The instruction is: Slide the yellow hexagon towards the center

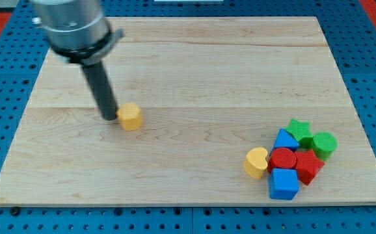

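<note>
The yellow hexagon [131, 116] lies on the wooden board [194, 71], left of the middle. My tip [108, 117] stands just at its left side, touching or nearly touching it. The dark rod runs up from there to the grey arm body at the view's top left.
A cluster of blocks sits at the view's lower right: a yellow heart [256, 162], a red cylinder [282, 158], a blue cube [283, 184], a red star [308, 166], a blue block [285, 140], a green star [298, 130] and a green cylinder [324, 144].
</note>
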Controlling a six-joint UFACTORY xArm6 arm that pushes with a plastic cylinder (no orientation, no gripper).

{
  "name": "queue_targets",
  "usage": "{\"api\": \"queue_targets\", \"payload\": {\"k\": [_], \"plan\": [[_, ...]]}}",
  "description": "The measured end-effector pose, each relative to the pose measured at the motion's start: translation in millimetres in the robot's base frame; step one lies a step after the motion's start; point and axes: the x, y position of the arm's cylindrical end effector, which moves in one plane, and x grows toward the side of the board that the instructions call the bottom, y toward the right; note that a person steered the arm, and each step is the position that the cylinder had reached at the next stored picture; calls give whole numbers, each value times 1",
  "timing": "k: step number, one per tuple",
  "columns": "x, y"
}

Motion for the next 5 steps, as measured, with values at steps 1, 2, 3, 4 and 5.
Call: {"api": "queue_targets", "payload": {"k": [1,2,3,4,5], "plan": [[1,-3],[15,-18],[42,-8],[43,6],[4,11]]}}
